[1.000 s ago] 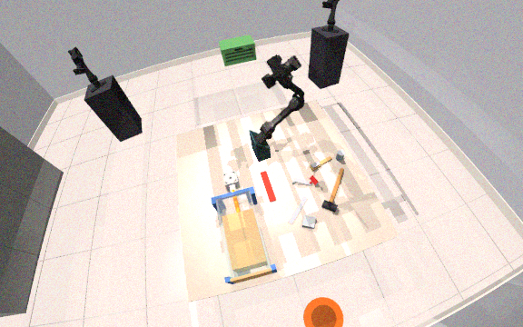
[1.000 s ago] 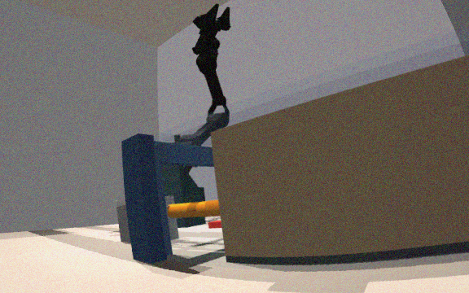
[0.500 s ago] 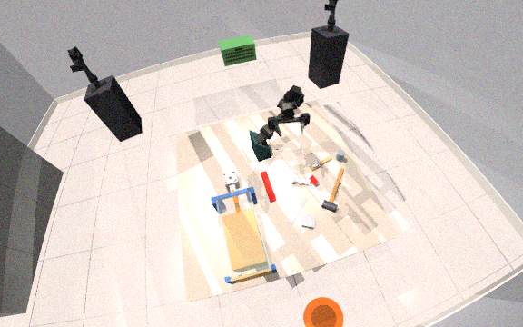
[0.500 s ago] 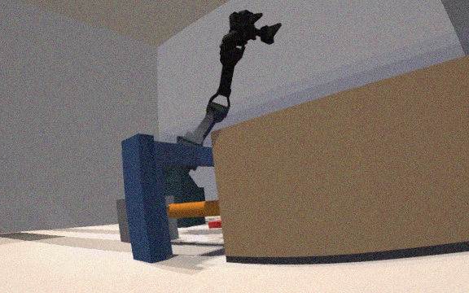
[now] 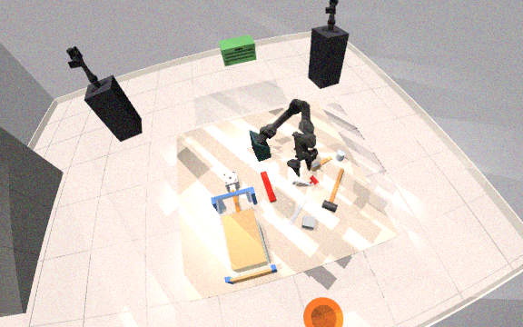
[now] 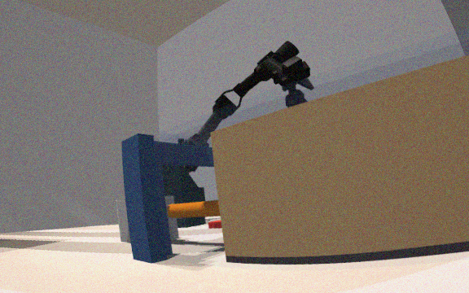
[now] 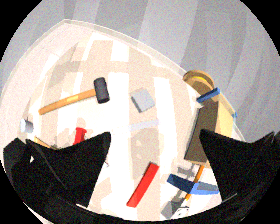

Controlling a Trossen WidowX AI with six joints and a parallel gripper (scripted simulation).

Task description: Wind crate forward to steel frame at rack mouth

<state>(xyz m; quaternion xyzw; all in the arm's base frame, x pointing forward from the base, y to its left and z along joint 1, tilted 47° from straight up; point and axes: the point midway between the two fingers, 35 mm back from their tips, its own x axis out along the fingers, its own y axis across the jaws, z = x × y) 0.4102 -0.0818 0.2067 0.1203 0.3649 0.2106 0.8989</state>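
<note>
The black gripper is hovering wide open, empty, while what seems the red-knobbed winch handle is lying off its axis, near the mallet, pointing roughly towards the mallet's shaft.

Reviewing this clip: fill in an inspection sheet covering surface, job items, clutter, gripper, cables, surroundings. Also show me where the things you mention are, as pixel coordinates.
Surface: pale bench top [image 5: 198,282], streaked with light and shadow.
Job's things: crate [image 5: 243,236] [image 6: 340,175] short of the blue frame [image 5: 236,194] [image 6: 146,199] [image 7: 183,184], a gap between; orange strap [image 5: 236,202] [image 6: 191,209] runs through the frame towards the winch [image 5: 231,178]. Winch handle: cannot tell which tool.
Clutter: black-headed mallet [image 5: 330,205] [image 7: 101,90], red bar [image 5: 268,186] [image 7: 143,185], grey block [image 5: 308,222] [image 7: 143,100], other small tools.
Gripper: gripper [image 5: 300,169] [image 7: 156,134] open, nothing held.
Cables: nothing seen.
Surroundings: green chest [image 5: 238,51], two black pedestals, orange round container [image 5: 309,316].
</note>
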